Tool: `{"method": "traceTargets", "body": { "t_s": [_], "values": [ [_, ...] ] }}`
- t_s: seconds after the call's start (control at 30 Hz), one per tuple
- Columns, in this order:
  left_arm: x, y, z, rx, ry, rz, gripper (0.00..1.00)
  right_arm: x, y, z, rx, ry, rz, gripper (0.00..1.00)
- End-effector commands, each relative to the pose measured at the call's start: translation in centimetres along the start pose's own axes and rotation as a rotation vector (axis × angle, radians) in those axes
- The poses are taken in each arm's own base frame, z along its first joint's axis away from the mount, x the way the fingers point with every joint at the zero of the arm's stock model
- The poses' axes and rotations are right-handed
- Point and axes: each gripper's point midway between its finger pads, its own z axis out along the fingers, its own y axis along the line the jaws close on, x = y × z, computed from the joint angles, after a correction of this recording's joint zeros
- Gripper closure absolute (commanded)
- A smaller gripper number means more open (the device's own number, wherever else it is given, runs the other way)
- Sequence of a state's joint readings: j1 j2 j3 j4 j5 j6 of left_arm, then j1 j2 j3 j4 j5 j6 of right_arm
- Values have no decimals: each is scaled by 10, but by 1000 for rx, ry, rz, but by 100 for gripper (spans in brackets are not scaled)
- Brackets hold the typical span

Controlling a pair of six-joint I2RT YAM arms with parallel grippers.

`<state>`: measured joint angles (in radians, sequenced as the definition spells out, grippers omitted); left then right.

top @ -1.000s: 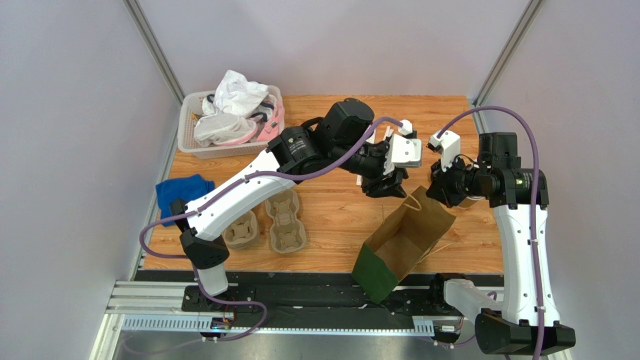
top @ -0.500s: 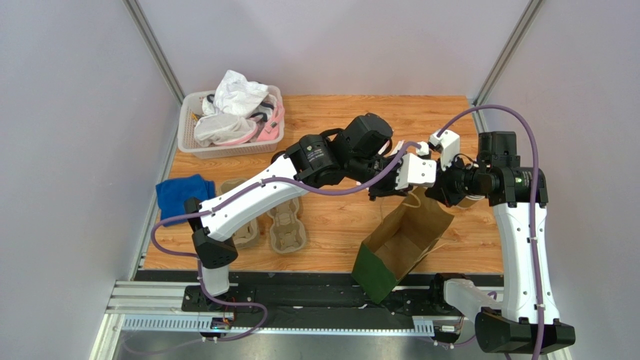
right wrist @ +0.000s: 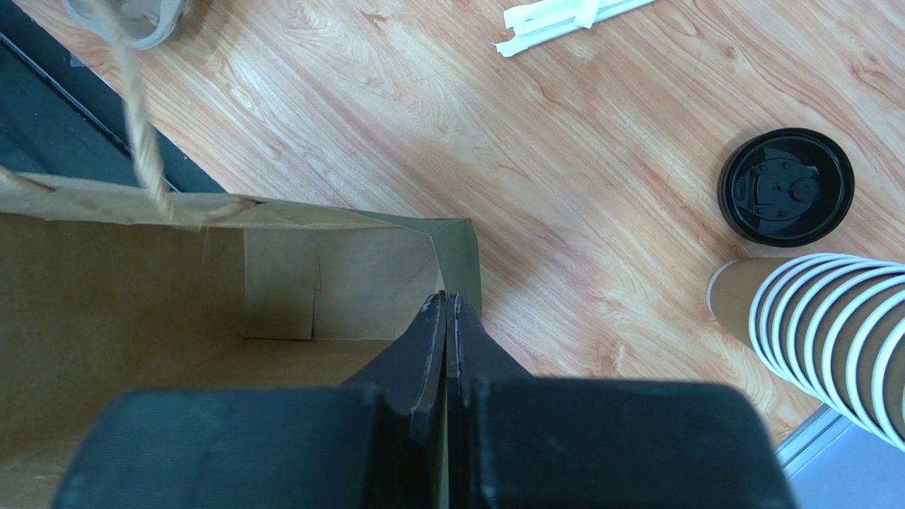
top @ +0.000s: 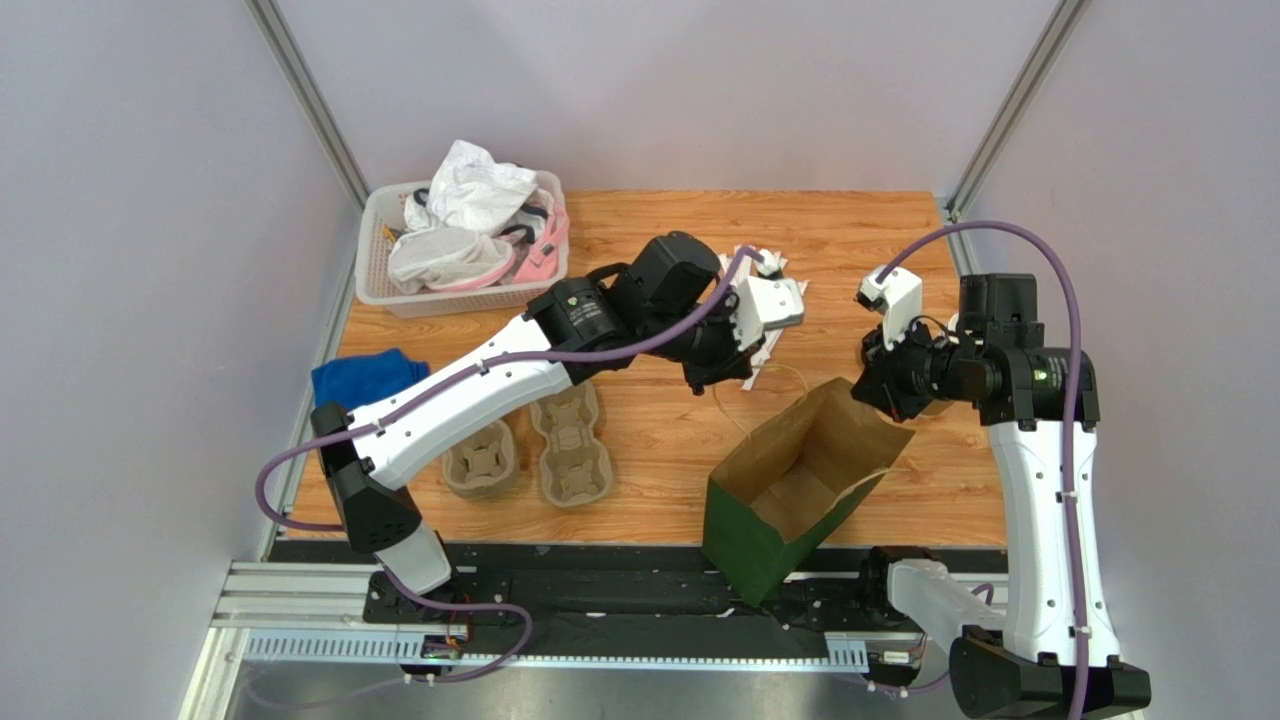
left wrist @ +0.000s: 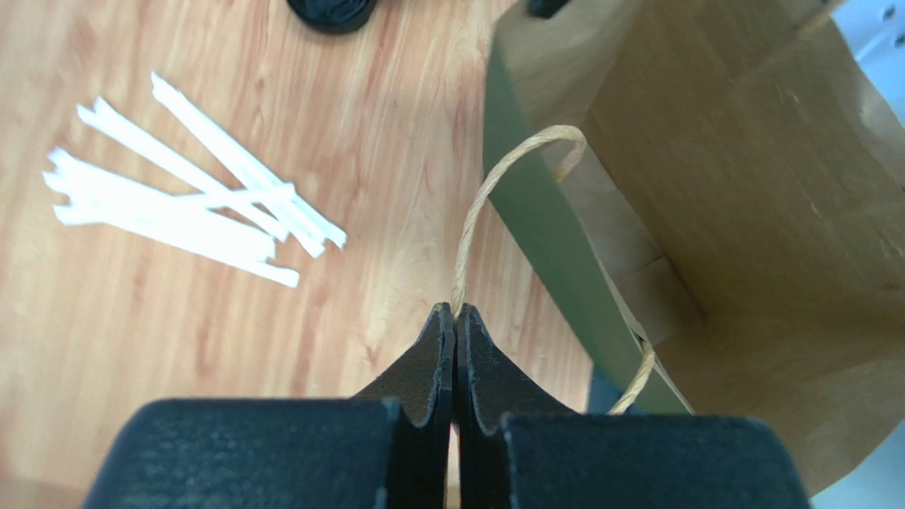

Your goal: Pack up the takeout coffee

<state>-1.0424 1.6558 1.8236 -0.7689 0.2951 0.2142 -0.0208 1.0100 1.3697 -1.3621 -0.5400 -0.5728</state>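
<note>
Loose black plastic lid lies on the tabletop beside a stack of paper cups, outside the open paper bag. Left fingers are closed on the bag's twine handle. Right fingers pinch its rim. White straws lie nearby.

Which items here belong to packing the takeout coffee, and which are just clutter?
Job: brown kraft paper bag, its twine handle pinched by left gripper, rim pinched by right gripper; loose round black plastic lid; white paper straws; grey moulded-pulp cup carriers; stacked brown paper cups.
Clutter: blue cloth; white basket of rags.
</note>
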Motion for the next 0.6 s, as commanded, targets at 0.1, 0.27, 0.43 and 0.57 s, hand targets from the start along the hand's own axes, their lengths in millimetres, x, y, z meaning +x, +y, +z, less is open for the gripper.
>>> {"method": "traceTargets", "body": {
  "t_s": [0.1, 0.27, 0.43, 0.57],
  "values": [
    [4, -14, -1, 103, -40, -294, 100, 42, 32, -11, -82, 154, 120, 100],
    [17, -22, 13, 154, -6, -424, 100, 42, 31, -12, -76, 145, 108, 100],
    [37, -30, 31, 211, 55, -518, 100, 43, 31, -12, -73, 147, 103, 100],
    [51, -35, 40, 236, 97, -566, 100, 43, 30, -12, -66, 143, 95, 100]
  ]
}}
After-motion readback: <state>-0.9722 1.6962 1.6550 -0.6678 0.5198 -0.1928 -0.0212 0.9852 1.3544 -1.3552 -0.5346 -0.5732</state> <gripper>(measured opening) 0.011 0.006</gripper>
